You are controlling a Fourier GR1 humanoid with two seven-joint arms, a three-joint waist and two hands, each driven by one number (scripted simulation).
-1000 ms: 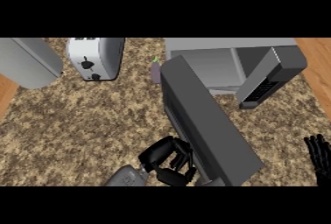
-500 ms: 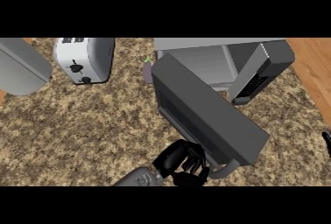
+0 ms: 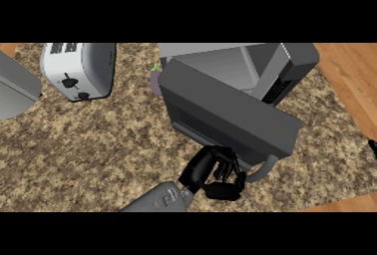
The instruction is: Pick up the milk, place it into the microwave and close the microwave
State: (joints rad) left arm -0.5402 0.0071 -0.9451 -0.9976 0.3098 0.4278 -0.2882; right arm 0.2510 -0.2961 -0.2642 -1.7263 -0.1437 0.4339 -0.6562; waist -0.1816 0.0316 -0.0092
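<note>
With the head view looking steeply down, the speckled brown surface [image 3: 88, 144] carries a microwave [image 3: 287, 64] at upper right, its door [image 3: 228, 117] swung open toward the viewer and standing at an angle across the middle of the frame. The cavity behind the door shows pale grey walls; the milk cannot be made out anywhere, neither inside the cavity nor on the surface, so its place cannot be told. A small purple-and-green object [image 3: 155, 79] peeks out at the door's upper left edge, mostly hidden. The left hand [image 3: 213, 172] comes up from the lower edge on a grey forearm and sits against the door's lower outer edge, just beside the door handle [image 3: 264, 169]; its fingers [image 3: 225, 189] are curled, and whether they close on the door edge or only press against it cannot be told. The right hand [image 3: 373, 148] shows only as a dark sliver at the right edge; its fingers cannot be read. A white toaster [image 3: 77, 69] stands at upper left, well apart from the microwave, and a grey appliance [image 3: 15, 92] is cut off by the left edge.
</note>
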